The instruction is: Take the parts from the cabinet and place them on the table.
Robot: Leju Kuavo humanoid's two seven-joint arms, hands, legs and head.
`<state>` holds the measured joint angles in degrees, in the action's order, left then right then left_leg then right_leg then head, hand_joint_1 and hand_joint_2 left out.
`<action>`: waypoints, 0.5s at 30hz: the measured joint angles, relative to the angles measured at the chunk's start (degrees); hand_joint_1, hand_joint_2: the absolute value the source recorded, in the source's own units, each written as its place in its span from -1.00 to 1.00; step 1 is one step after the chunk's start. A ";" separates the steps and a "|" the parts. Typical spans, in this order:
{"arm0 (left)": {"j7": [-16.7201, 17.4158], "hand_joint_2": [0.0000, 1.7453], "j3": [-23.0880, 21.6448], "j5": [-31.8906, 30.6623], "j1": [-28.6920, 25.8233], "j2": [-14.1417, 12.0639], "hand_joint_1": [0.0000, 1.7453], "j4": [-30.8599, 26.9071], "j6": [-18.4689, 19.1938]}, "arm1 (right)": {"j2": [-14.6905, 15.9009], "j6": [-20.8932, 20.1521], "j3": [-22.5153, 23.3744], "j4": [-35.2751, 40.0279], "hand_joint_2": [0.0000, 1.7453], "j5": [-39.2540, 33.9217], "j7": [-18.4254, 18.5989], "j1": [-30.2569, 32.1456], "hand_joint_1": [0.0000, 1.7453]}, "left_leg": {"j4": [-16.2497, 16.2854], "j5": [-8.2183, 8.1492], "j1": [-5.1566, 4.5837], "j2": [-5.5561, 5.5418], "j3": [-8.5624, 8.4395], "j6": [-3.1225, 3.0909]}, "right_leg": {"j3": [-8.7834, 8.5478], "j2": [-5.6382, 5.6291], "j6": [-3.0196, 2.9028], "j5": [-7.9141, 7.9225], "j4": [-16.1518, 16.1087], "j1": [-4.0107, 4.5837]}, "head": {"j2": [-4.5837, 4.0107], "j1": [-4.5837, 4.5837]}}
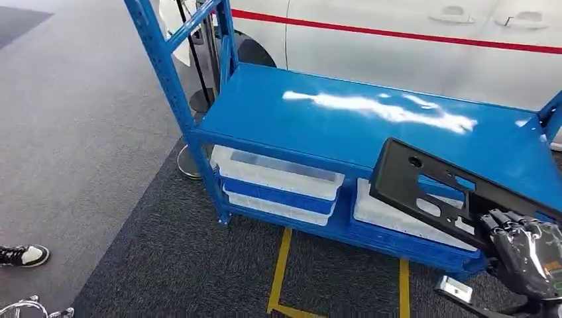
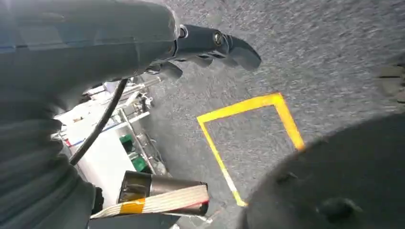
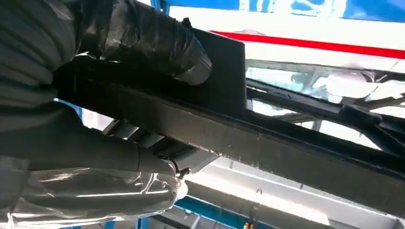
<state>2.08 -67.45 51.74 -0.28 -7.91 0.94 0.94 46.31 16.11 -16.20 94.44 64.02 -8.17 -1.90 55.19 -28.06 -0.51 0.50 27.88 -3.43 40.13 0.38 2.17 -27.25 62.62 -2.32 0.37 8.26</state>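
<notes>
One black part, a flat plastic panel w/ cutouts, is gripped partway along its long edge by the right hand, just in front of the blue cabinet at its right end. Panel is tilted, its far end raised over the cabinet's front edge, above the top shelf but not resting on it. Right wrist view: thumb pressed on one face of the panel, fingers wrapped underneath, so a firm grasp. Left hand hangs low over the grey carpet, dark fingers open w/ nothing in them; a yellow tape outline lies on the floor below it. In the head view, more yellow tape runs on the carpet in front of the cabinet. Under the cabinet's top shelf sit white bins on the lower level, left and right. Well left of the cabinet, near side, a person's shoe at the frame edge. Behind the cabinet: a white car w/ red stripe, and a black stand by the cabinet's left rear post.
</notes>
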 joint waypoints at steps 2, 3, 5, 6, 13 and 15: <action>-0.02 1.00 -0.02 -0.07 -0.19 0.02 -1.00 0.00 0.02 | 0.00 -0.07 0.40 0.00 1.00 -0.09 0.17 0.39 1.00 | 0.20 1.33 -0.21 0.16 1.76 -0.27 | 1.10 -0.17 0.05 -6.58 7.42 0.29 | 0.00 0.00; -0.02 1.00 -0.02 -0.13 -0.18 0.04 -1.00 0.00 0.00 | 0.00 -0.18 0.63 0.00 1.00 -0.13 0.20 0.68 1.00 | 0.44 2.19 -0.36 0.17 2.90 -0.33 | 1.48 -0.20 0.17 -7.73 11.53 0.42 | 0.00 0.00; -0.02 1.00 -0.02 -0.17 -0.21 0.09 -1.00 0.00 0.00 | 0.00 -0.39 1.01 0.00 1.00 -0.17 0.22 1.13 1.00 | 1.35 3.43 -0.48 0.17 5.45 -0.17 | -0.11 -0.20 0.20 -4.18 13.66 0.50 | 0.00 0.00; -0.02 1.00 -0.02 -0.20 -0.20 0.13 -1.00 0.00 0.00 | 0.00 -0.44 1.22 0.00 1.00 -0.17 0.20 1.18 1.00 | 2.05 3.87 -0.48 0.17 6.80 -0.03 | -2.52 -0.19 0.15 -1.81 11.44 0.53 | 0.00 0.00; -0.13 1.00 0.00 -0.20 -0.64 0.03 -1.00 0.00 0.04 | -0.15 -0.57 2.06 0.81 1.00 0.57 1.05 1.65 1.00 | 4.50 6.55 -0.98 -0.09 10.11 1.92 | -11.39 0.03 -2.19 -4.03 -3.29 0.71 | 0.00 0.04; -0.20 1.00 0.00 -0.20 -0.64 -0.07 -1.00 0.04 0.09 | -0.37 -0.59 2.06 1.01 1.00 0.68 1.18 1.58 1.00 | 7.12 1.24 -0.52 -0.32 11.22 2.82 | -9.90 0.40 -3.11 -2.50 -3.35 0.48 | 0.00 0.11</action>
<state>1.88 -67.45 51.54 -0.93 -7.98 0.98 1.03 45.94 15.52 -14.14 95.45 64.70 -6.99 -0.32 62.31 -26.82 -1.03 0.19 39.10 -0.61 30.22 0.77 -0.94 -29.75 59.27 -1.84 0.37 8.37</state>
